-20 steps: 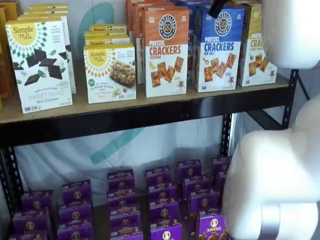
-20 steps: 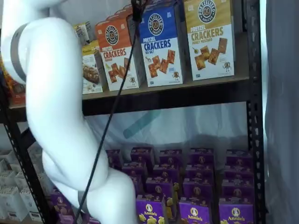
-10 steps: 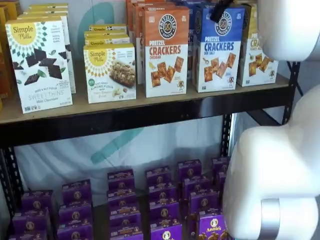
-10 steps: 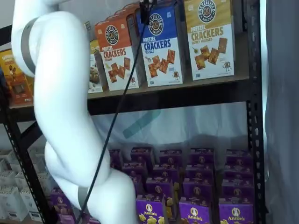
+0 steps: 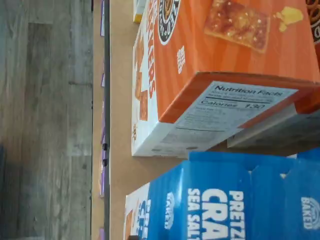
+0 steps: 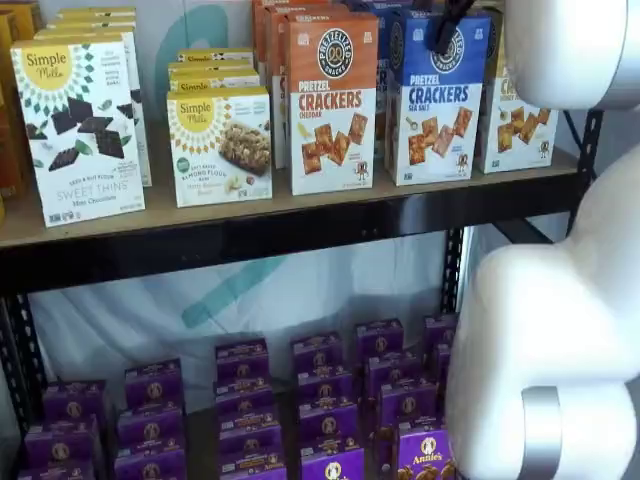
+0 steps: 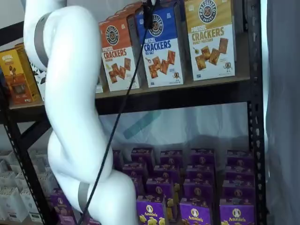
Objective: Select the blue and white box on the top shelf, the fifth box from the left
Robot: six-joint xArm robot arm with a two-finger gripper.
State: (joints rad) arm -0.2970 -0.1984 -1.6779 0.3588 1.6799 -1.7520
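Grey plank flooring lies well below in the wrist view, and nearest the shelf cameras the white arm (image 6: 545, 330) fills the foreground, with purple boxes (image 6: 325, 400) stacked on the lower level behind it. Farther back, the gripper (image 6: 447, 30) hangs as a dark shape before the blue and white box (image 6: 436, 95), which stands upright on the top shelf (image 6: 300, 225) between the orange carton (image 6: 333, 100) and the yellow-topped carton (image 7: 211, 37). Its jaws are closed and hold nothing; this looks like the approach, and next the closed fingertips must touch the front of the blue carton.
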